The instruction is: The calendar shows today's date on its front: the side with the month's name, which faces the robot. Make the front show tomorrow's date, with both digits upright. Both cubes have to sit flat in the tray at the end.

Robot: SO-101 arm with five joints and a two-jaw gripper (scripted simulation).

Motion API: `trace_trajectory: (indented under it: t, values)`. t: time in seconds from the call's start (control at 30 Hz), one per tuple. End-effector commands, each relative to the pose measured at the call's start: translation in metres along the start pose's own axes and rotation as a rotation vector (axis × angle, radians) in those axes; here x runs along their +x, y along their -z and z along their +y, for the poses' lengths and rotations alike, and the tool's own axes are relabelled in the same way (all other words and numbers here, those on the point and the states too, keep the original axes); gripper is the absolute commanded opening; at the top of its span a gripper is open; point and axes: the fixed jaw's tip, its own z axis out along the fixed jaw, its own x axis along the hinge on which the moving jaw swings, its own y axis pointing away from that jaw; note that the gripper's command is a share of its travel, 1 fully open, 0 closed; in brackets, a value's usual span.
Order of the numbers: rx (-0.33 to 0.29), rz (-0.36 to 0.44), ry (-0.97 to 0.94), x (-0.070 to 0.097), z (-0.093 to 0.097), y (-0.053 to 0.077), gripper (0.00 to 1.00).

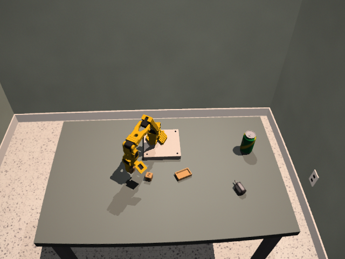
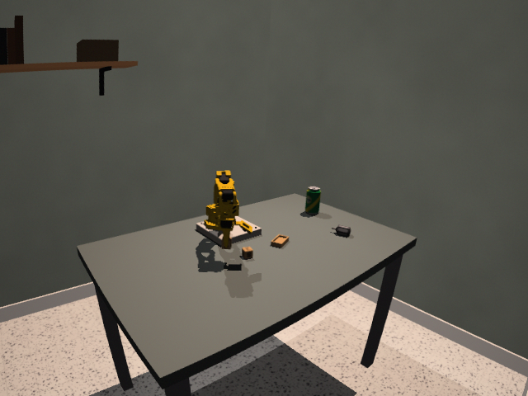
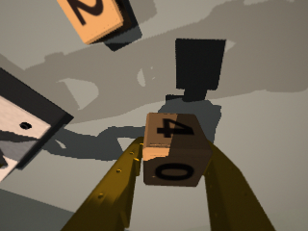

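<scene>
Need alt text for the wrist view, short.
The hand grips a wooden number cube above the grey table, faces reading 4 and 0 toward the camera. A second cube showing a 2 lies on the table at upper left, and a corner of the arm's base plate is at the left edge.

two cubes, one tray, one can

Top cam high, angled down; exterior far off-corner; both share table; wrist close.
</scene>
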Motion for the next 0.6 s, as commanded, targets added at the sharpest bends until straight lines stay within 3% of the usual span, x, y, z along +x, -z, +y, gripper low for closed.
trace_trajectory:
  t: [0.0, 0.4, 0.57]
  values:
    - [0.031, -0.008, -0.003, 0.002, -0.003, 0.008, 0.0]
    - [0.031, -0.008, -0.001, 0.001, -0.003, 0.008, 0.0]
    - [0.031, -0.008, 0.047, -0.01, 0.0, 0.008, 0.0]
